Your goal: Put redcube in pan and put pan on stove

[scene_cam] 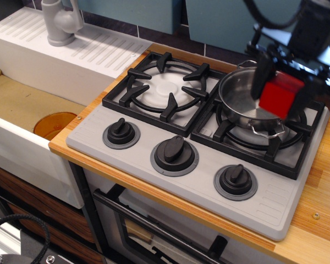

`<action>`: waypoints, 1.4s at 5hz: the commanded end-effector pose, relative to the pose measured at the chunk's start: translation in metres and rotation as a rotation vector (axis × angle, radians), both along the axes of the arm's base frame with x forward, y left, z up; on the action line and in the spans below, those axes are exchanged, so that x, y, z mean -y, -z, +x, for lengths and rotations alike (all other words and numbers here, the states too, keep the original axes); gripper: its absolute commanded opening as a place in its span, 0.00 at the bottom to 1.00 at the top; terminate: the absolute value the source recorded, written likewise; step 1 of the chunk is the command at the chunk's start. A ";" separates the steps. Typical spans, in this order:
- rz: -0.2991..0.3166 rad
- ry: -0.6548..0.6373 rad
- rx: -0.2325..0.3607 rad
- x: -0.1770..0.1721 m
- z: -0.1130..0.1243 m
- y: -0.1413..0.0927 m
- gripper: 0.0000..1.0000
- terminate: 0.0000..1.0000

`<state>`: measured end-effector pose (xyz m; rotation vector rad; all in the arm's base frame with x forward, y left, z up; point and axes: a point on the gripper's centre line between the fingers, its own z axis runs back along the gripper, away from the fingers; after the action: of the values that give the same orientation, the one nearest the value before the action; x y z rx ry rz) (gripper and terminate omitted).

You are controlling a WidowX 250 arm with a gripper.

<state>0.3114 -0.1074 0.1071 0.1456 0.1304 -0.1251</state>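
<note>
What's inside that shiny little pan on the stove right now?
The pan looks empty: bare steel shows on its floor and near wall. Its right part is hidden behind the red cube held in the gripper, which hangs over that side, so nothing can be told there.

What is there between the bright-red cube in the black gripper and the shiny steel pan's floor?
Nothing shows there in the only view. The bright-red cube, held by the black gripper, hangs above the shiny steel pan, whose visible floor is bare.
</note>
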 end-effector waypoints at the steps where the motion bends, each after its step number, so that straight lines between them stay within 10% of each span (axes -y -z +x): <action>1: -0.040 0.052 0.082 -0.015 0.040 -0.006 0.00 0.00; 3: -0.036 0.047 0.100 -0.017 0.050 0.004 0.00 0.00; 4: -0.038 0.044 0.113 -0.014 0.049 0.004 1.00 0.00; 7: 0.034 0.029 0.110 -0.022 0.040 -0.036 1.00 0.00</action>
<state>0.3445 -0.0880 0.1045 0.2119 0.1307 -0.1624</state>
